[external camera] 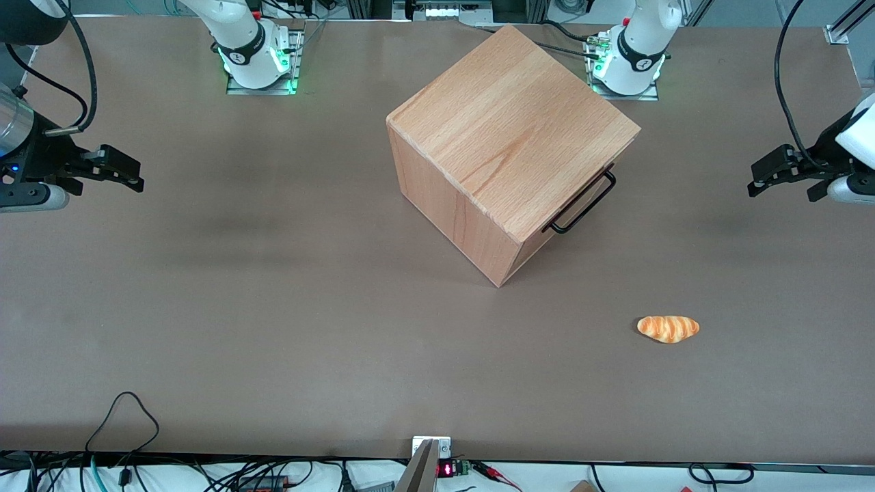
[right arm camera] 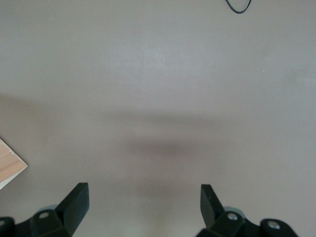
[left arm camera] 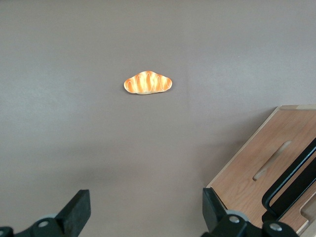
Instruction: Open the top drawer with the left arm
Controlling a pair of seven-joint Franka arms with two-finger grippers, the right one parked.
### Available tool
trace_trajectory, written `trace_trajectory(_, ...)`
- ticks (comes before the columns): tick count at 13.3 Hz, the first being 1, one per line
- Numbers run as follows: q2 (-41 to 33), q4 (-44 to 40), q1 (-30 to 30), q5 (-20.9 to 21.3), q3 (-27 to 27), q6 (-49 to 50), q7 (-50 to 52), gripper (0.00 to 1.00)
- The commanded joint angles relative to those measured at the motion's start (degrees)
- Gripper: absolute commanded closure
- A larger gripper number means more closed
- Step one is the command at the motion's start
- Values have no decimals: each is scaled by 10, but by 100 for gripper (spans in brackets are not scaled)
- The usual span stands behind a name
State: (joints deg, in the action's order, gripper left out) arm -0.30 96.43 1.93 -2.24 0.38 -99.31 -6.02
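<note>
- Gripper [external camera: 757, 182] of the left arm [external camera: 851, 157] hovers above the table [external camera: 273, 307] at mid-height on the frame edge at the working arm's end, well apart from the wooden cabinet [external camera: 506, 130] at the upper centre of the frame; in the wrist view its fingers [left arm camera: 79, 210] stand wide open with nothing between them.
- Top drawer [left arm camera: 256, 163] sits shut in the cabinet face that is turned toward the working arm; its black wire handle [external camera: 581, 201] juts out just under the cabinet's top edge, and the wrist view catches the handle at a slant.
- Likely trouble, first: the cabinet stands skewed to the table edges; an approach squared to the table rather than to the drawer front could let one finger strike the wood, or let the fingers close beside the thin wire and miss it.
- Second: nothing appears to anchor the cabinet; a pull that is not straight along the drawer's travel, or a stiff drawer, may drag or pivot the whole box.
- Third: a shallow hold on the wire could slip off mid-pull.
- Bread roll [external camera: 668, 329] lies on the table nearer the front camera than the cabinet; a low sweep could knock it.
</note>
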Motion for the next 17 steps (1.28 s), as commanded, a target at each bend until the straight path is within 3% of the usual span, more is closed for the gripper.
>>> trace_trajectory(1,-1,3,-3,12,2,9,-17,0)
trace_trajectory(6,30,22,-11,0,-29,6,-23,0)
trace_trajectory(9,45,68,-14,-68,-55,-20,-43,0)
trace_trajectory(12,49,111,-14,-84,-83,-82,-145,0)
trace_trajectory(15,52,142,-14,-159,-85,-105,-215,0)
trace_trajectory(17,54,144,-15,-167,-94,-108,-248,0)
